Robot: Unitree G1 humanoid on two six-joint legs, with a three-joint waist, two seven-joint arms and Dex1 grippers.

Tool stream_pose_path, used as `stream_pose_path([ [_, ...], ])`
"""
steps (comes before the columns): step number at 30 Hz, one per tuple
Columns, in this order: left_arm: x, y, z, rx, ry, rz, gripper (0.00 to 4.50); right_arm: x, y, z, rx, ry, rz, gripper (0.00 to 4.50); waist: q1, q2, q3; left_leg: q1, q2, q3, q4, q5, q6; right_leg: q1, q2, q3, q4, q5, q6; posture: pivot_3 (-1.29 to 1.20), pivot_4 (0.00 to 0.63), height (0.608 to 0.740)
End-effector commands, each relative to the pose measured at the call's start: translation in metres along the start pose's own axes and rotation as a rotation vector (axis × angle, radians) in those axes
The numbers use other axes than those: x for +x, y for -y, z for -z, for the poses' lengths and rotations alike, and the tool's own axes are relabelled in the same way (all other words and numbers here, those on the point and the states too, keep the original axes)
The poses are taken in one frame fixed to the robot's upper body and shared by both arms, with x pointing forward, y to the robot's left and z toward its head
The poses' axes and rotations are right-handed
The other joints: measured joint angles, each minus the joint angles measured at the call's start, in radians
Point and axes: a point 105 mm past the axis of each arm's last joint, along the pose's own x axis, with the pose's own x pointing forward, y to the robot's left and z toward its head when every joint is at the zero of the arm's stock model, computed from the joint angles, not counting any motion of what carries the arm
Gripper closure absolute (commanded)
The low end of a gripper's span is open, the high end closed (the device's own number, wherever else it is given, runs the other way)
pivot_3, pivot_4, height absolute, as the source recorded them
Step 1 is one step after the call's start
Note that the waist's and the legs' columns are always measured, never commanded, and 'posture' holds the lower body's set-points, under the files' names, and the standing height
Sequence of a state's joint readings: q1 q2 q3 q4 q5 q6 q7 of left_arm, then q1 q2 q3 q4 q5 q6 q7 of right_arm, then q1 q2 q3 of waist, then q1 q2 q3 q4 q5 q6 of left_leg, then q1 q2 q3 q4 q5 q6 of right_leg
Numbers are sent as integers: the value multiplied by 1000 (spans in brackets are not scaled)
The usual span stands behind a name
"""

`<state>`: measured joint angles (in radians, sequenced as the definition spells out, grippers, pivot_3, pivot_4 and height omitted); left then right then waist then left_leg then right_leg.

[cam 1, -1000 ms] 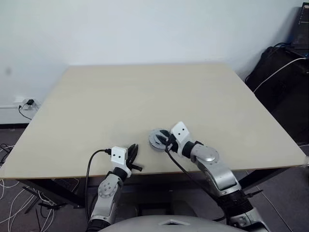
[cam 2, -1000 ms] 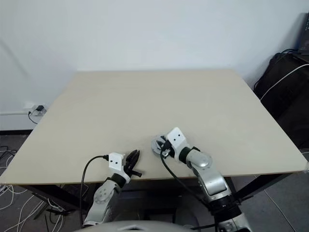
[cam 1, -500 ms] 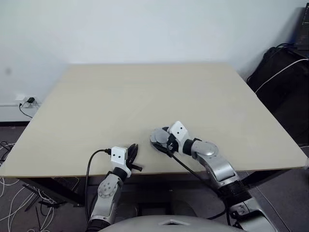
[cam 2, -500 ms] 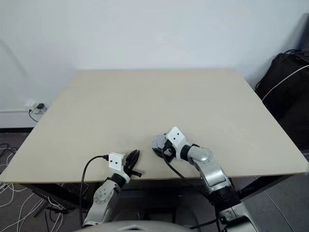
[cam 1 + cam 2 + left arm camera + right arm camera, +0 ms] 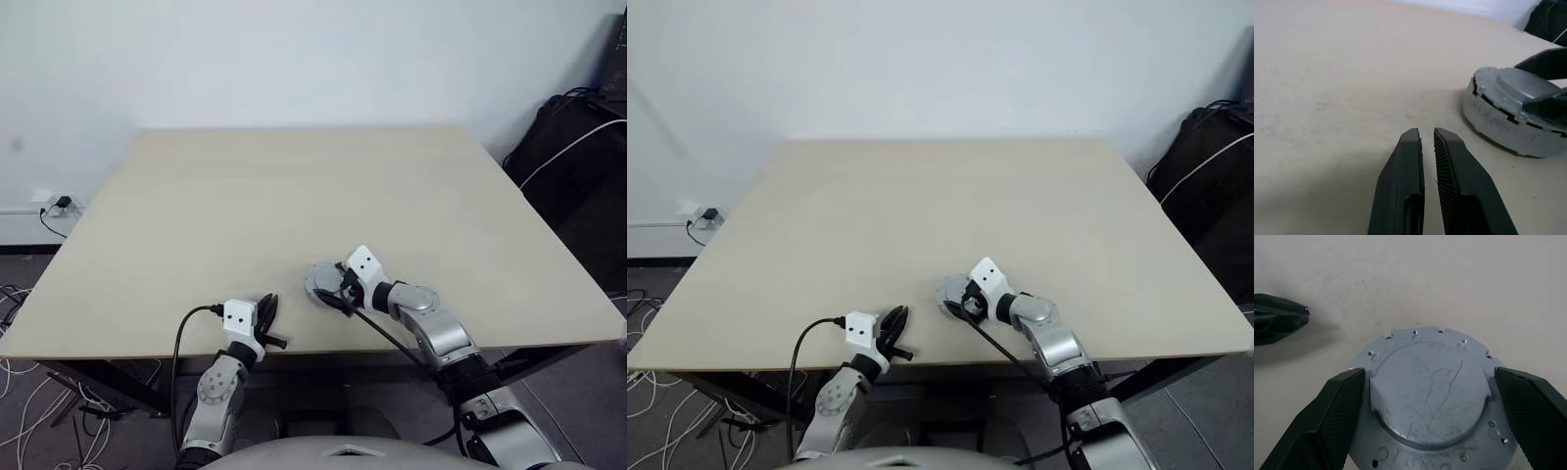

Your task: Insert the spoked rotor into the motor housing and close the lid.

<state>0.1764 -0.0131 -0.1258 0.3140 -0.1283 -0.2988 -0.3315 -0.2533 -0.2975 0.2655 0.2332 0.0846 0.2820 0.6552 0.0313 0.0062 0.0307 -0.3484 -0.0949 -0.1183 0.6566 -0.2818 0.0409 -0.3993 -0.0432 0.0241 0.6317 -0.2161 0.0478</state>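
Right gripper [image 5: 1430, 396] sits spread wide around the grey lid [image 5: 1429, 401] near the front edge of the tan table [image 5: 294, 196], while the left gripper [image 5: 1427, 137] rests pinched shut just beside it. Plain white wall [image 5: 294, 59] behind, cables [image 5: 20, 411] on the floor, and a black bag [image 5: 573, 157] off to the right.

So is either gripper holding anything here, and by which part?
Nothing is held. The right gripper is open, its fingers flanking the lid on the motor housing. The left gripper is shut, empty.
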Motion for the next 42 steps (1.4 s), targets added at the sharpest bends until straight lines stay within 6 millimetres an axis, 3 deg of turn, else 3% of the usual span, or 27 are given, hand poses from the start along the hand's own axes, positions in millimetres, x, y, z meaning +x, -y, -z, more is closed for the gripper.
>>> stream_pose_path([
  [1,3,0,-17,25,68,5,3997,1,5,-13,-17,43,14,20,0,0,0,0,0,0,0,0,0,0,0,0,0,0,0,0,0,740],
  [5,4,0,-17,24,68,4,3997,0,4,-13,-12,44,10,1225,0,0,0,0,0,0,0,0,0,0,0,0,0,0,0,0,0,740],
  [42,6,1,-16,18,64,3,3997,0,12,4,-53,-137,57,1253,1,3,-3,2,0,0,1,0,0,2,0,0,-1,1,1,0,0,740],
])
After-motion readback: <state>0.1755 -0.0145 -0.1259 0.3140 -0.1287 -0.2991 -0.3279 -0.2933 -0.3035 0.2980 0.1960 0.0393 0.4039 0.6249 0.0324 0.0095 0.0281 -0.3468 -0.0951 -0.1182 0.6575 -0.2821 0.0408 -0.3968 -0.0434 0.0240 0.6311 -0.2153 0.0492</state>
